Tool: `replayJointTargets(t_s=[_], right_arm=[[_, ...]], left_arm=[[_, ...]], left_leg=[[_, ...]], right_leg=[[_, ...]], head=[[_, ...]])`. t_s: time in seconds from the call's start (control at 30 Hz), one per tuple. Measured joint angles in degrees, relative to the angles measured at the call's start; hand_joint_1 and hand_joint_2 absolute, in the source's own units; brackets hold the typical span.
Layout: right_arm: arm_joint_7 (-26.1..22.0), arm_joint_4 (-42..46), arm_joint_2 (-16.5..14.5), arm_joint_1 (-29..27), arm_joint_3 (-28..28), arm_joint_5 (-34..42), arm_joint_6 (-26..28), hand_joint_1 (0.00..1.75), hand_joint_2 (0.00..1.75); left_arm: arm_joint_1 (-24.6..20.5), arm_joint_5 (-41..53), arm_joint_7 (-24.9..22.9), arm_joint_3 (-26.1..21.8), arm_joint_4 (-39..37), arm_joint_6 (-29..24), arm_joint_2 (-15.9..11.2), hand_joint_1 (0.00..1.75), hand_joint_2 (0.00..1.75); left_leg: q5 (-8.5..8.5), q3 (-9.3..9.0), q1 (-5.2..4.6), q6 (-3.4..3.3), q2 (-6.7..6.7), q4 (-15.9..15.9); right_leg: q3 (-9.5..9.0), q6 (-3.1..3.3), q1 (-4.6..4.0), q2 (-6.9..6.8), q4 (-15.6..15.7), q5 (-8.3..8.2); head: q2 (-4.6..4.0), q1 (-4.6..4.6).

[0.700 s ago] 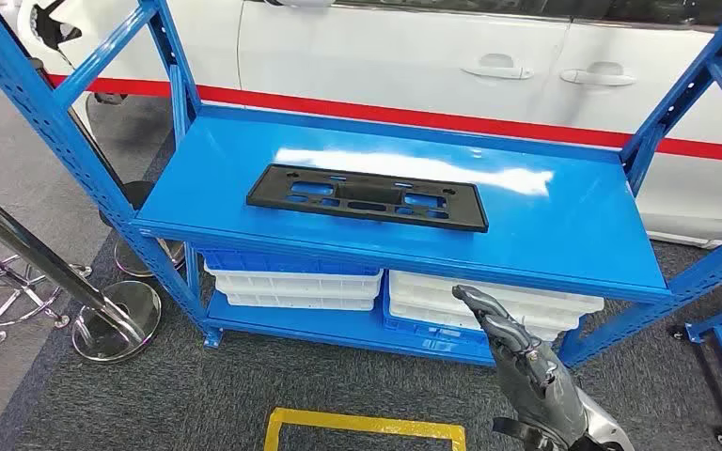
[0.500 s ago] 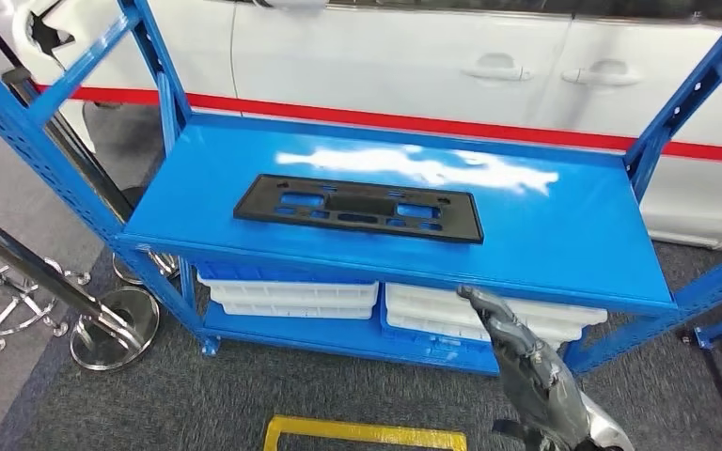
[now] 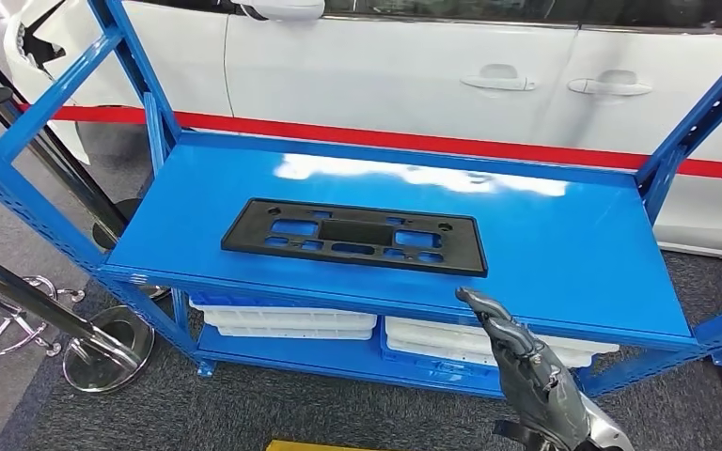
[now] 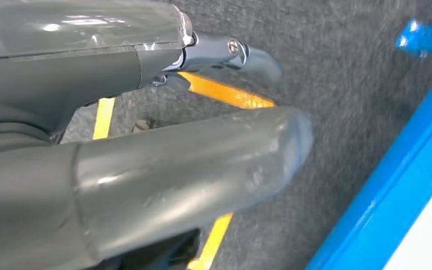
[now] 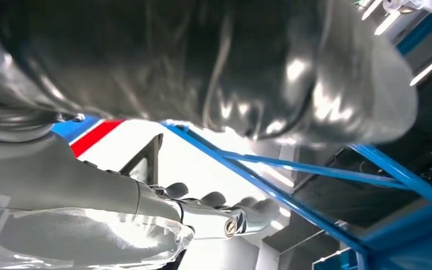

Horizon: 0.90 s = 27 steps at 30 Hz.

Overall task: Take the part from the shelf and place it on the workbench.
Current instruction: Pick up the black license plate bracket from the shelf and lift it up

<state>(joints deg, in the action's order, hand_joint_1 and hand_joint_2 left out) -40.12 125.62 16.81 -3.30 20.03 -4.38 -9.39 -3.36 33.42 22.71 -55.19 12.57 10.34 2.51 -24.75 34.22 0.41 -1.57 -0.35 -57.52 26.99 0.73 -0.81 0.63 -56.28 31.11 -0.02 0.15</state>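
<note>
While the part (image 3: 354,236) lies untouched on the shelf (image 3: 564,244), my empty, loosely open right hand (image 3: 517,362) must reach up to it.

Right robot hand (image 3: 526,362): wrist cut off by the head view's lower edge; it overlaps the white bins (image 3: 291,319) on the lower shelf. Left robot hand (image 4: 146,169): blurred, a finger shows clear of the thumb. Yellow floor marking (image 3: 324,445): mostly cut off below.
</note>
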Motion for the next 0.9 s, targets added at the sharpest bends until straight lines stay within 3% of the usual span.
replayJointTargets(t_s=[0.07,0.17,0.2,0.23,0.27,0.33,0.37,0.4,0.5,0.57,0.6,0.67,0.7,0.73,0.77,0.83,0.9], right_arm=[[-0.05,0.15,0.02,0.07,-0.08,0.01,-0.06,0.0,0.0],[-0.03,0.07,0.04,-0.48,-0.13,0.06,-0.14,0.0,0.0],[0.1,-0.05,0.04,-0.83,-0.14,0.2,-0.17,0.0,0.0],[0.48,-0.19,0.03,-1.21,-0.19,0.58,-0.3,0.0,0.0],[1.32,-0.42,-0.01,-1.6,-0.29,1.28,-0.58,0.0,0.0],[4.28,-1.81,-0.41,-2.14,-0.48,3.22,-1.7,0.0,0.0],[6.23,-3.11,-0.82,-2.11,-0.4,4.03,-2.4,0.0,0.0],[8.16,-4.85,-1.35,-1.72,-0.07,4.56,-3.02,0.0,0.44],[12.45,-11.16,-3.33,1.24,2.3,4.65,-3.87,0.0,1.75],[14.23,-15.25,-4.76,4.16,4.74,3.33,-3.27,0.0,1.75],[15.03,-17.08,-5.45,5.66,6.11,2.3,-2.7,0.0,1.75],[16.43,-20.54,-6.61,8.32,9.06,-0.2,-1.22,0.0,1.75],[17.04,-22.09,-7.14,9.39,10.42,-1.56,-0.32,0.0,1.75],[17.71,-23.63,-7.74,10.45,11.78,-3.35,0.94,0.0,1.75],[18.5,-25.02,-8.34,11.66,13.02,-5.67,2.56,0.0,1.75],[20.93,-27.74,-9.74,14.8,15.86,-12.64,7.19,0.0,1.75],[23.79,-30.37,-11.25,18.18,19.12,-20.44,11.96,0.0,1.75]], left_arm=[[-0.11,0.0,0.09,0.03,0.0,0.17,0.03,0.0,0.0],[-0.18,0.02,0.44,0.05,0.0,0.35,0.01,0.0,0.0],[-0.12,0.02,0.65,0.05,0.0,0.39,0.01,0.0,0.0],[-0.05,0.01,0.87,0.05,0.0,0.43,0.01,0.0,0.0],[0.02,-0.01,1.09,0.05,0.0,0.46,0.01,0.0,0.0],[0.08,0.04,1.4,0.05,0.0,0.51,-0.01,0.0,0.0],[0.05,0.17,1.47,0.05,0.0,0.56,-0.03,0.0,0.0],[-0.01,0.42,1.49,0.06,0.0,0.62,-0.04,0.0,0.0],[-0.47,1.53,1.19,0.19,0.0,0.81,-0.04,0.0,0.0],[-0.99,2.19,0.89,0.3,0.0,0.84,0.01,0.0,0.0],[-1.21,2.46,0.76,0.34,0.0,0.83,0.03,0.0,0.0],[-1.38,2.9,0.56,0.39,0.0,0.78,0.05,0.0,0.0],[-1.38,3.04,0.43,0.41,0.0,0.72,0.05,0.0,0.0],[-1.35,3.19,0.33,0.42,0.0,0.66,0.05,0.0,0.0],[-1.33,3.34,0.23,0.42,0.0,0.61,0.05,0.0,0.0],[-1.39,3.65,0.13,0.42,0.0,0.54,0.01,0.0,0.0],[-1.54,3.94,0.05,0.43,0.0,0.48,-0.04,0.0,0.0]], left_leg=[[-0.17,-0.92,0.43,-0.51,0.06,0.88],[-1.12,-2.14,0.57,-0.92,0.15,1.18],[-1.54,-2.6,0.62,-0.83,0.14,1.15],[-1.96,-3.14,0.71,-0.69,0.1,1.13],[-2.42,-3.8,0.88,-0.46,0.04,1.12],[-3.44,-5.16,1.24,0.34,-0.14,1.22],[-3.84,-5.6,1.35,0.81,-0.21,1.29],[-4.06,-5.83,1.38,1.27,-0.21,1.44],[-4.28,-6.06,1.45,2.37,0.03,2.06],[-5.79,-5.14,1.51,2.79,0.13,-0.2],[-7.27,-3.62,1.49,2.87,0.14,-3.23],[-10.24,1.08,1.31,2.91,0.13,-11.6],[-10.7,3.13,1.22,2.88,0.12,-14.67],[-10.0,4.32,1.13,2.76,0.13,-15.79],[-8.05,4.34,1.03,2.51,0.13,-14.47],[-2.44,1.93,0.57,1.57,0.13,-6.89],[0.77,-0.22,0.04,0.83,0.16,-0.96]], right_leg=[[0.84,-0.69,0.14,-0.11,-2.37,1.47],[7.55,-1.74,1.26,-0.25,-13.36,5.26],[9.65,-2.08,1.65,-0.28,-15.94,5.34],[10.71,-2.39,1.96,-0.32,-16.33,4.14],[10.69,-2.66,2.22,-0.35,-14.48,1.73],[8.62,-2.95,2.41,-0.39,-7.19,-3.82],[7.58,-2.79,2.27,-0.39,-4.17,-5.38],[6.91,-2.47,2.06,-0.34,-2.34,-5.89],[6.47,-1.13,1.74,-0.06,-1.2,-5.27],[6.01,-0.19,1.9,-0.13,-0.71,-5.14],[5.68,0.2,1.94,-0.23,-0.47,-5.06],[5.3,0.66,1.64,-0.34,-0.29,-4.83],[5.11,0.84,1.45,-0.35,-0.22,-4.71],[4.88,1.01,1.25,-0.33,-0.2,-4.55],[4.56,1.14,1.07,-0.27,-0.19,-4.35],[3.71,1.21,0.82,-0.05,0.03,-3.93],[3.34,0.98,0.63,0.19,0.19,-3.66]], head=[[0.0,0.02],[0.0,0.04],[0.0,0.03],[0.0,0.04],[0.0,0.04],[0.0,0.05],[0.0,0.04],[0.0,0.04],[0.0,0.02],[0.0,0.02],[0.0,0.02],[0.0,0.02],[0.0,0.02],[0.0,0.01],[0.0,0.01],[0.0,0.02],[0.0,0.02]])
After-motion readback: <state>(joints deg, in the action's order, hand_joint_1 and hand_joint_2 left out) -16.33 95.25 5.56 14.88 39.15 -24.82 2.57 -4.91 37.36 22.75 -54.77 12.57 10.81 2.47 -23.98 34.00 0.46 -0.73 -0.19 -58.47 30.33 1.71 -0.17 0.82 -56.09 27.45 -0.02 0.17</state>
